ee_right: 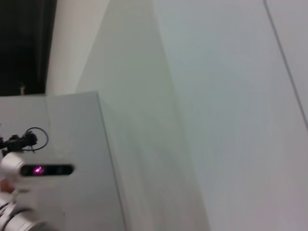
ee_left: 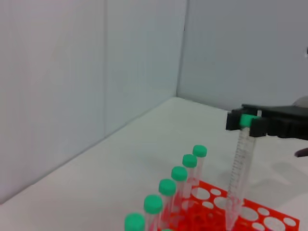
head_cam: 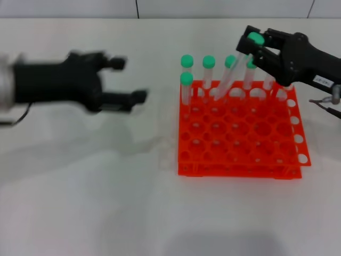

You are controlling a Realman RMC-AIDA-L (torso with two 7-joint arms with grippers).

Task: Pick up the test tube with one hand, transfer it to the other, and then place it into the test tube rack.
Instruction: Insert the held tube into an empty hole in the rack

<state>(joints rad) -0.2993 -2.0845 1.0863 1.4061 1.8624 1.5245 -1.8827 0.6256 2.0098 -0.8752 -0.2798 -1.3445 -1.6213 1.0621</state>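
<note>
- The right gripper [head_cam: 254, 44], black with a small white label on its wrist, hangs over the far right part of the test tube rack [head_cam: 240, 133], fingers pinched on the green cap of the test tube [head_cam: 233, 72].
- The held tube slants, its lower tip at a hole in the rack's far row; whether it touches cannot be told.
- Capped tubes already standing [head_cam: 208, 72] crowd the rack's far row on both sides of the held one; another stands at the rack's far left corner [head_cam: 186, 88].
- The left gripper [head_cam: 131, 80] hovers well left of the rack over the white table [head_cam: 106, 202], fingers spread wide, holding nothing.
</note>
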